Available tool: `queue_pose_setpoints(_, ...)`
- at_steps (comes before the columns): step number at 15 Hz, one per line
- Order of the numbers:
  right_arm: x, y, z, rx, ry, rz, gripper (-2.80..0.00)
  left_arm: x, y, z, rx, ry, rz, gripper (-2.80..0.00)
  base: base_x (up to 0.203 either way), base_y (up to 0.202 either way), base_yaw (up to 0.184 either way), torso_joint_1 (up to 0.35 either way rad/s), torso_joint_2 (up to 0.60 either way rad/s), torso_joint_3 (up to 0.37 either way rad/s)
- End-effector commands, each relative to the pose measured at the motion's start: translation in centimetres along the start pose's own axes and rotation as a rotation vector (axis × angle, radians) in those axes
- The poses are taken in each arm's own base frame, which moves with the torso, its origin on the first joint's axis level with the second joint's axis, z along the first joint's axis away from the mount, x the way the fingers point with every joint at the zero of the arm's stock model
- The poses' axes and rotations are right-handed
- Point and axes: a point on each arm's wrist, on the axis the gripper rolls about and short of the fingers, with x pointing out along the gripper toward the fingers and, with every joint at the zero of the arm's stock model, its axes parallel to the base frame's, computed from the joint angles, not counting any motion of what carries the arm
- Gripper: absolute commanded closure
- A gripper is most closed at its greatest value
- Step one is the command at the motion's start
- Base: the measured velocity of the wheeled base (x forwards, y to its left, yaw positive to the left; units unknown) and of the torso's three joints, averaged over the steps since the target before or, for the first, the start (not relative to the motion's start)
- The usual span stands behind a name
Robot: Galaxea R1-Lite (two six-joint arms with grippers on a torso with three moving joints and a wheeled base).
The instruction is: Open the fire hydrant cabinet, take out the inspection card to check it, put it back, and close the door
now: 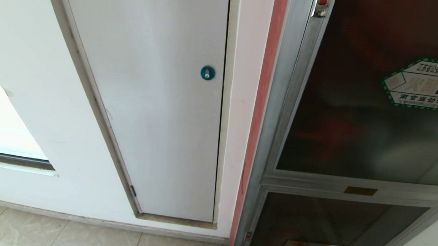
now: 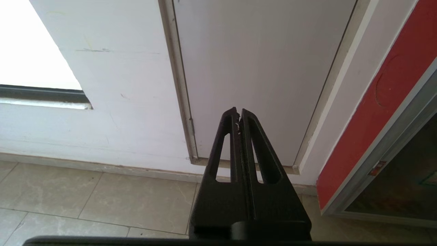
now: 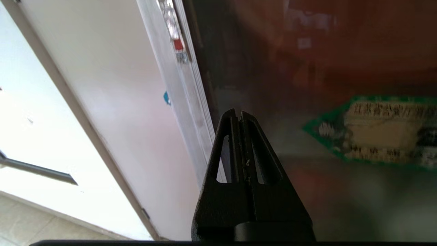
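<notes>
White wall (image 1: 24, 92) and pale floor tiles (image 1: 51, 234) fill the left of your head view, with a plain white panel door (image 1: 149, 116) set in the wall and a blue lock (image 1: 207, 73) near its right edge. To the right of that stands the fire hydrant cabinet (image 1: 279, 103), silver-framed with red edging down its left side. Its upper door (image 1: 352, 106) is dark glass and sits flush in the frame, with a green-bordered hexagonal sticker (image 1: 422, 84) at the far right. A smaller glass panel (image 1: 310, 223) lies below it.

You see neither arm in the head view. Your right gripper (image 3: 239, 114) shows in its wrist view with its two fingers pressed together, empty, pointing at the door's left edge, just beside the silver frame; whether the tips touch the glass you cannot tell. Your left gripper (image 2: 238, 112) is likewise closed on nothing, aimed at the lower part of the white panel door.
</notes>
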Motion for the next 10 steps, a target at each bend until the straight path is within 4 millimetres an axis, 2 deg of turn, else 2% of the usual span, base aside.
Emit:
queue_pose_setpoints(1, -2.0, 0.1, -0.4, -0.001, -0.017, 0.005, 0.00, 0.0, 0.0, -0.1, 0.000, 0.006, 0.002, 0.00, 0.000, 0.000, 0.000, 0.000, 0.00, 0.000)
queue_pose_setpoints(7, -6.9, 0.0, -3.5, -0.002, -0.020, 0.004, 0.00, 0.0, 0.0, -0.1, 0.000, 0.006, 0.000, 0.00, 0.000, 0.000, 0.000, 0.000, 0.00, 0.000)
queue_pose_setpoints(10, -9.0, -0.3, -5.4, -0.046, -0.028, -0.068, 0.00, 0.0, 0.0, -0.1, 0.000, 0.006, 0.002, 0.00, 0.000, 0.000, 0.000, 0.000, 0.00, 0.000)
